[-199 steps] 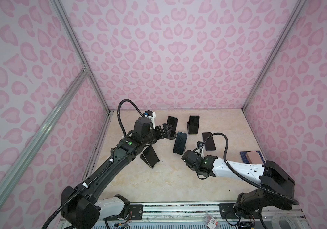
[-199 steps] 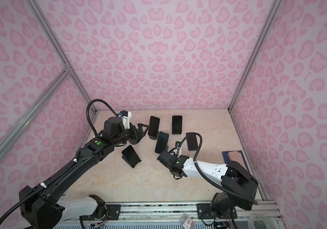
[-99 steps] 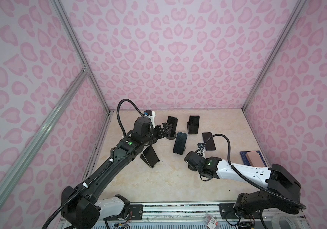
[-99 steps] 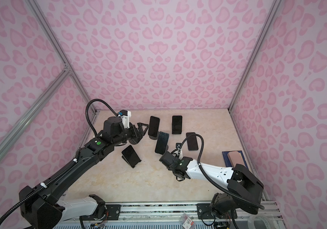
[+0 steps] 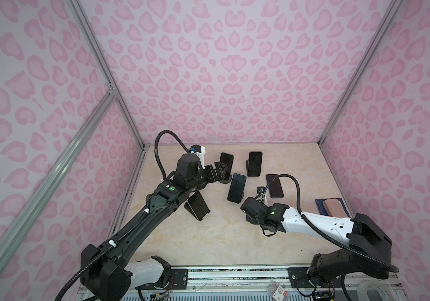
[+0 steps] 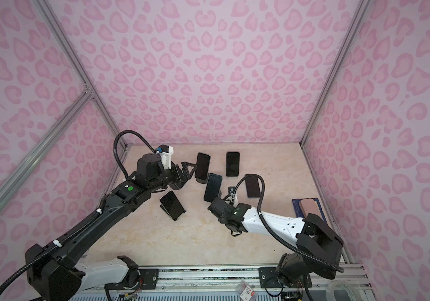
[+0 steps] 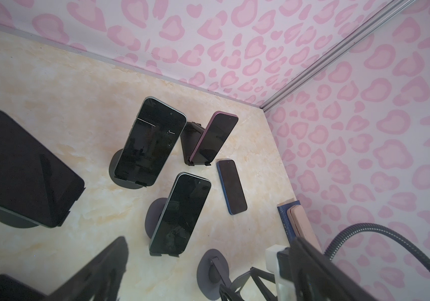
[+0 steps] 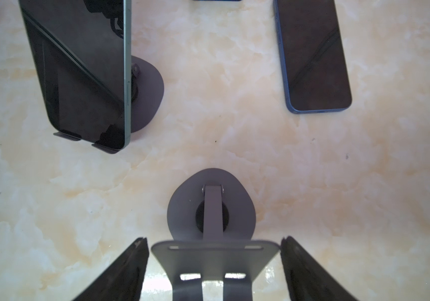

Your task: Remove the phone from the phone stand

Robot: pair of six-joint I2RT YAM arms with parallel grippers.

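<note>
Five phones sit on the marbled surface [image 5: 208,242] in both top views; four lean on stands and one lies flat. The back-left phone [image 5: 227,159] is propped upright on its round stand [image 5: 223,180]; the left fingers [image 5: 219,166] are spread wide just beside its left edge, and I cannot tell whether they touch it. The back-right phone [image 5: 255,163], the middle phone [image 5: 237,187] and the near-left phone [image 5: 198,207] also rest on stands; the flat phone [image 5: 274,185] lies right of the middle one. A blue book [image 5: 319,206] lies by the right wall. The white right arm [image 5: 313,221] reaches in low, its wrist hiding its fingers.

From the left wrist, two blurred left fingers jut in, with nothing against them. The back-left phone [image 7: 151,143] stands on its stand, the purple-edged back-right phone [image 7: 213,138] beyond it. The middle phone [image 7: 180,213] and flat phone [image 7: 232,186] lie nearer; the near-left phone [image 7: 20,169] looms close to the lens. An empty stand [image 7: 213,271] sits near the right arm.

From the right wrist, the right fingers [image 8: 125,268] are parted either side of the empty stand's [image 8: 215,260] plate; they sit just beside its edges with thin gaps and hold nothing. The middle phone [image 8: 78,70] and flat phone [image 8: 313,54] lie beyond.
</note>
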